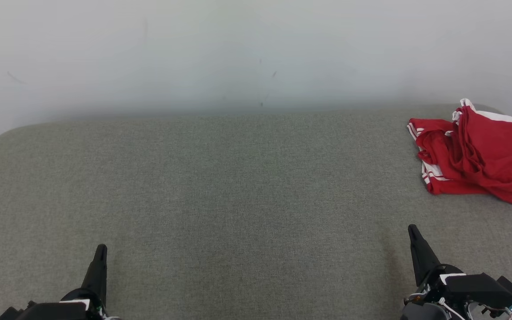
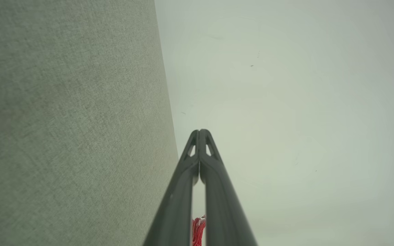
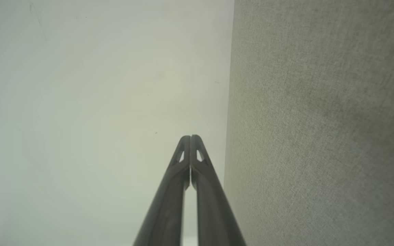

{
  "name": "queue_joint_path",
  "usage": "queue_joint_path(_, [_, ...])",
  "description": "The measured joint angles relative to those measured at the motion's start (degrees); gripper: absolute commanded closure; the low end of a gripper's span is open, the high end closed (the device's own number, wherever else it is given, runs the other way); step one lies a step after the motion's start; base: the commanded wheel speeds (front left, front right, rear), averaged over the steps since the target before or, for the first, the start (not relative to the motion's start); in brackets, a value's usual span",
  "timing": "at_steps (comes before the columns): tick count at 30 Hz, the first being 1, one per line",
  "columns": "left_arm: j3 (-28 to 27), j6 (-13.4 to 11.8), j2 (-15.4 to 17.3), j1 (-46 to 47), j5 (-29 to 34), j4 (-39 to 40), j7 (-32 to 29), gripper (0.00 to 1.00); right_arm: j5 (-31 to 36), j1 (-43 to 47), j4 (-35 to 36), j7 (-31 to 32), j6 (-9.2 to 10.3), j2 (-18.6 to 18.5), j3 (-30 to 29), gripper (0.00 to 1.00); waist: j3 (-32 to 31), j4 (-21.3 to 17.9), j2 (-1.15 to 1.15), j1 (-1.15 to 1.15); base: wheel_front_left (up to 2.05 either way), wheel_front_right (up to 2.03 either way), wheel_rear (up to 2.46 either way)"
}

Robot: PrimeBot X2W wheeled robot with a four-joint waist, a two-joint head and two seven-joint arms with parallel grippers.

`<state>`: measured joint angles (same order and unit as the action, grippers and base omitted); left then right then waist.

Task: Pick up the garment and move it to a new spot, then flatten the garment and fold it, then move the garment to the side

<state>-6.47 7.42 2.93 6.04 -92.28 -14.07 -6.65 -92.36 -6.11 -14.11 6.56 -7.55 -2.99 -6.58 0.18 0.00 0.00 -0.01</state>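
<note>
The garment (image 1: 478, 155) is red with white stripes and lies crumpled at the far right of the grey fabric surface (image 1: 238, 186). A sliver of the garment (image 2: 198, 230) also peeks between the fingers in the left wrist view. My left gripper (image 1: 101, 250) rests at the lower left, shut and empty, far from the cloth. In its own wrist view the left gripper (image 2: 200, 131) has its tips pressed together. My right gripper (image 1: 413, 230) sits at the lower right, shut and empty, a short way in front of the garment. The right gripper (image 3: 190, 137) also shows closed tips.
A pale wall (image 1: 238, 53) rises behind the grey surface, whose far left corner (image 1: 2, 133) is rounded. The wall (image 2: 286, 119) and the wall (image 3: 97, 102) take up about half of each wrist view beside the fabric.
</note>
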Motion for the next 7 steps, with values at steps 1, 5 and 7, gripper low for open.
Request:
queue_joint_path(1, [0.0,0.0,0.0,0.0,0.0,0.0,0.0,1.0,0.0,0.0,0.0,0.0,0.0,0.0,0.0,1.0,0.0,0.0,0.0,0.0,0.0,0.0,0.0])
queue_joint_path(5, [0.0,0.0,0.0,0.0,0.0,0.0,0.0,1.0,0.0,-0.01,0.0,0.0,0.0,0.0,0.0,1.0,0.0,0.0,0.0,0.0,0.0,0.0,0.0])
queue_joint_path(7, [0.0,0.0,0.0,0.0,0.0,0.0,0.0,1.0,0.0,-0.01,0.0,-0.01,0.0,0.0,0.0,1.0,0.0,0.0,0.0,0.0,0.0,0.0,0.0])
